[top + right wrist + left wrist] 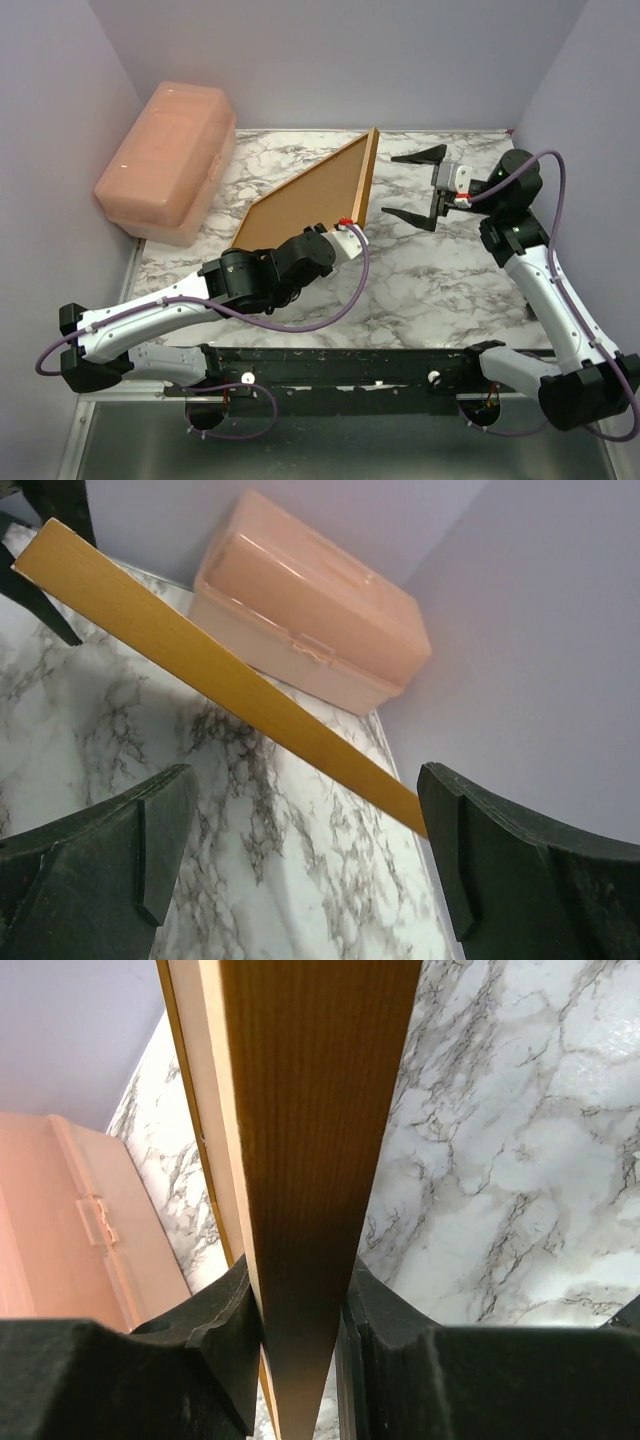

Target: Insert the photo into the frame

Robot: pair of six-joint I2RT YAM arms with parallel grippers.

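**Fig. — Frame pinched and tilted by the left hand, with the right hand spread beside it**

I see the left hand (345, 222) pinching the frame (320, 195) at its near right corner. One finger (225, 1330) presses against each face of the wooden rail. The frame stands tilted over the marble worktop (440, 290), its brown back turned to the overhead camera. Its front face is hidden in all three views. I cannot tell whether its lower left corner touches the worktop. The right hand (392, 185) hovers just beside the frame's right rail, spread wide and touching nothing. A pink box (165, 160) sits at the back left, near the frame.
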